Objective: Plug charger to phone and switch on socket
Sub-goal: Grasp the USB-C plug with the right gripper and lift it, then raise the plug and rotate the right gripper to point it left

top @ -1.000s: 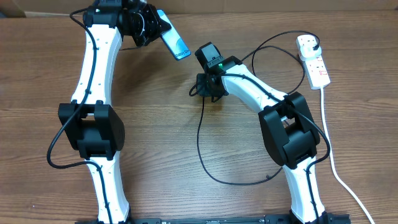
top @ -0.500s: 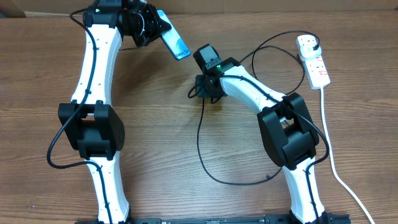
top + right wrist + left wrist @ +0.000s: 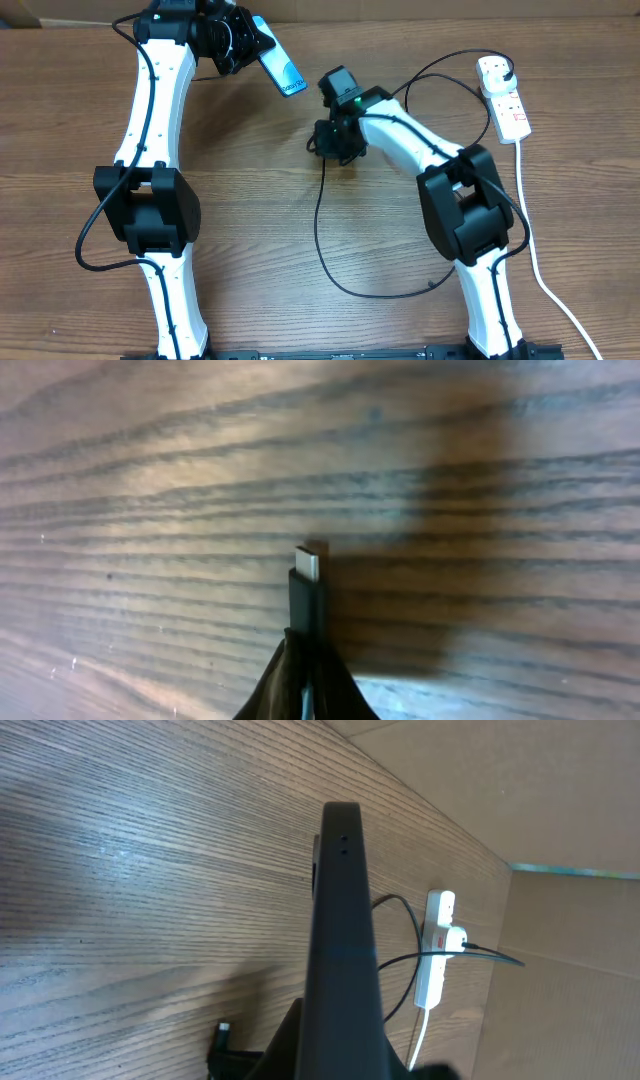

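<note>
Phone (image 3: 277,68) hangs tilted above the far left of the worktop (image 3: 260,250), blue screen up, its free end aimed toward the middle; the left gripper (image 3: 247,45) has its fingers closed on the other end; the left wrist view shows it edge-on, and I cannot make out the port from there. The right gripper (image 3: 335,143) sits near the centre, fingers pinched narrow on the connector (image 3: 308,575) of the charger (image 3: 320,230), the metal tip poking out just over the wood; connector and phone are near but apart. The cable loops back across the worktop to the socket (image 3: 503,98) at the far right, where the plug (image 3: 507,70) looks seated at the rounded end; I cannot tell how the switch stands. I'd say this is the approach to plugging in, nothing mated yet; next the tip needs lifting and turning to line up square with the phone's free end, then a straight push while the left holds firm; the switch comes after.
</note>
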You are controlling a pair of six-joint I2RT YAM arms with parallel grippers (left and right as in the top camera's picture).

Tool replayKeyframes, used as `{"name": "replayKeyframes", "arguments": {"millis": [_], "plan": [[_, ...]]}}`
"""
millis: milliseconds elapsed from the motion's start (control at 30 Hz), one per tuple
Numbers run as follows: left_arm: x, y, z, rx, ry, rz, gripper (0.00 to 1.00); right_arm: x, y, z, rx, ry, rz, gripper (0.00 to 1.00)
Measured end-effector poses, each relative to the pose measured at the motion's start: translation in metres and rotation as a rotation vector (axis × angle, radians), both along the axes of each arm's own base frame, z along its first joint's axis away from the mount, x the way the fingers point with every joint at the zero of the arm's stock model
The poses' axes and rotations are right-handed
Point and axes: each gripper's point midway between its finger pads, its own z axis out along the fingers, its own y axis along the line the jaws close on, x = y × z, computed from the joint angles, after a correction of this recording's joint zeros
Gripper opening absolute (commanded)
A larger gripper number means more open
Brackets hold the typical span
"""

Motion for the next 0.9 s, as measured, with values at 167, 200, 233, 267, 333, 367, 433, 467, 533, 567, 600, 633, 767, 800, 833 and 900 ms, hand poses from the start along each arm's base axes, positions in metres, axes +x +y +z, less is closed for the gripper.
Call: {"name": "replayKeyframes", "arguments": {"millis": [167, 200, 233, 267, 333, 367, 433, 467, 533, 567, 600, 633, 767, 800, 833, 900], "plan": [[0.000, 0.000, 0.000, 0.000, 0.000, 0.000, 0.04, 0.004, -0.012, 0.008, 0.137, 0.057, 0.063, 0.04], [0.000, 0.000, 0.000, 0.001, 0.000, 0.000, 0.04, 0.005, -0.014, 0.012, 0.180, 0.064, 0.081, 0.04], [0.000, 0.000, 0.000, 0.001, 0.000, 0.000, 0.04, 0.005, -0.014, 0.015, 0.218, 0.068, 0.095, 0.04], [0.000, 0.000, 0.000, 0.001, -0.001, -0.001, 0.04, 0.005, -0.015, 0.019, 0.255, 0.077, 0.109, 0.04], [0.000, 0.000, 0.000, 0.001, -0.001, -0.001, 0.04, 0.003, -0.015, 0.026, 0.328, 0.085, 0.141, 0.04], [0.000, 0.000, 0.000, 0.001, -0.001, -0.002, 0.04, 0.003, -0.014, 0.029, 0.356, 0.088, 0.153, 0.04], [0.000, 0.000, 0.000, 0.002, -0.003, -0.003, 0.04, 0.002, -0.012, 0.034, 0.399, 0.089, 0.174, 0.04], [0.000, 0.000, 0.000, 0.002, -0.003, -0.003, 0.04, 0.001, -0.010, 0.036, 0.418, 0.091, 0.182, 0.04], [0.000, 0.000, 0.000, 0.004, -0.005, -0.006, 0.04, 0.000, -0.008, 0.038, 0.431, 0.093, 0.184, 0.04], [0.000, 0.000, 0.000, 0.005, -0.007, -0.008, 0.04, 0.001, -0.009, 0.037, 0.422, 0.097, 0.166, 0.04], [0.000, 0.000, 0.000, 0.006, -0.008, -0.009, 0.04, 0.003, -0.011, 0.034, 0.398, 0.101, 0.141, 0.05], [0.000, 0.000, 0.000, 0.007, -0.009, -0.010, 0.04, 0.004, -0.013, 0.030, 0.368, 0.102, 0.118, 0.08], [0.000, 0.000, 0.000, 0.009, -0.012, -0.012, 0.04, 0.012, -0.028, 0.014, 0.204, 0.088, 0.007, 0.22], [0.000, 0.000, 0.000, 0.008, -0.012, -0.013, 0.04, 0.014, -0.030, 0.010, 0.164, 0.078, -0.014, 0.23], [0.000, 0.000, 0.000, 0.009, -0.012, -0.013, 0.04, 0.015, -0.030, 0.008, 0.129, 0.064, -0.027, 0.23], [0.000, 0.000, 0.000, 0.009, -0.012, -0.013, 0.04, 0.018, -0.028, 0.005, 0.080, 0.035, -0.043, 0.23]]}}
